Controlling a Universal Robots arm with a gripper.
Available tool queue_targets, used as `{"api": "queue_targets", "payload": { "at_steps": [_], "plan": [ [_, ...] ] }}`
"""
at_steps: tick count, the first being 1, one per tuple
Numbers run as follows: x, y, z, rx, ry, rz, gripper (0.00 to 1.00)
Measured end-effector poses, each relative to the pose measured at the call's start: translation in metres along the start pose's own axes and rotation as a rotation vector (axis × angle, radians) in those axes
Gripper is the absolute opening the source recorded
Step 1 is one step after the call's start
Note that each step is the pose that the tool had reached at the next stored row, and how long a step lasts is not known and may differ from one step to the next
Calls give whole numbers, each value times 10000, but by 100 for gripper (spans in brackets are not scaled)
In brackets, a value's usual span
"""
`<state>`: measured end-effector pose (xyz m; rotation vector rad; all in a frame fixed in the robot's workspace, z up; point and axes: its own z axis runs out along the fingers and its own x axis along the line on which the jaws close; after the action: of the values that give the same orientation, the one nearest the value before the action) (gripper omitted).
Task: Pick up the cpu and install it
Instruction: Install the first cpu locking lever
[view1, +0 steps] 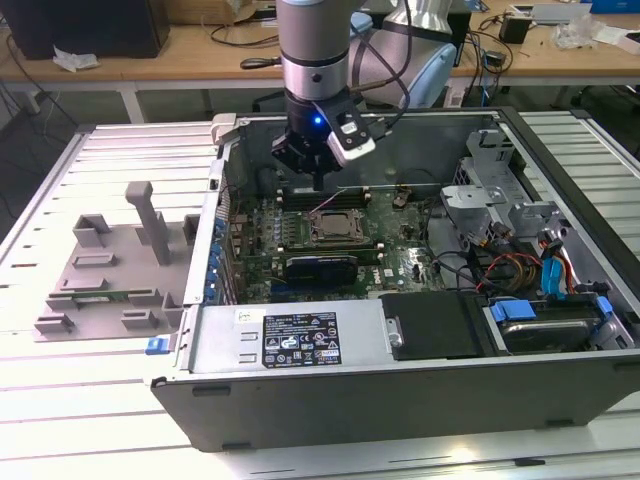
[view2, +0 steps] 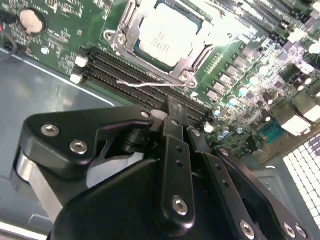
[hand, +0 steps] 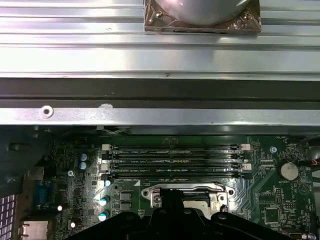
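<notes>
We see the jaws (view2: 177, 117) in the second wrist view drawn together into a narrow point, with nothing between them. In the exterior view the jaws (view1: 318, 183) hang inside the open case (view1: 400, 400), above the motherboard (view1: 400, 255) and close to the case's back wall.

Just below the jaws' tips in the second wrist view lie the black memory slots (view2: 135, 80), and a thin wire lever (view2: 150, 85) crosses them. Beyond the slots sits the socket (view2: 125, 37) with its metal frame, and the cpu (view2: 167, 36) lies flat inside it, pale silvery top up. The jaws are apart from the cpu, on the slots' side of it. In the exterior view the cpu (view1: 338, 226) lies under and a little in front of the jaws, inside the socket (view1: 336, 228).

In the first wrist view we see the slots (hand: 172, 160) running side by side and the socket frame (hand: 187, 192) next to them, partly hidden by the dark gripper body.

Further out in the exterior view, a black drive box (view1: 435, 325) and blue cables (view1: 555, 275) sit at the case's front, towards the exterior view's right. Outside the case, well off towards the exterior view's left, a grey fixture (view1: 115, 275) lies on the ribbed desk (view1: 60, 400).
</notes>
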<state>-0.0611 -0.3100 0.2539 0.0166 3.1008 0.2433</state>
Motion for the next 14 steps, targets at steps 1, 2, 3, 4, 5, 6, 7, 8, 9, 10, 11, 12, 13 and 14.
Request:
{"api": "queue_targets", "payload": {
  "at_steps": [1, 2, 3, 4, 5, 6, 7, 8, 9, 10, 11, 12, 13, 14],
  "plan": [
    [-2, 0, 1, -1, -1, 0, 11],
    [-2, 0, 1, -2, -1, -1, 11],
    [-2, -1, 8, -3, -53, -9, 11],
    [-2, -2, 14, -3, -103, -17, 11],
    [-1, -3, 25, -5, -206, -34, 11],
    [-2, -6, 38, -8, -246, -42, 11],
    [-1, -10, 50, -6, -263, -45, 11],
    [-2, -13, 66, -6, -270, -46, 11],
    [-4, -15, 83, -7, -275, -45, 11],
    [-7, -18, 98, -7, -276, -46, 11],
    [-11, -20, 110, -6, -276, -45, 11],
    [-27, -21, 124, -5, -275, -45, 11],
    [-40, -22, 128, -5, -275, -45, 11],
    [-51, -22, 131, -6, -276, -45, 11]
  ]
}}
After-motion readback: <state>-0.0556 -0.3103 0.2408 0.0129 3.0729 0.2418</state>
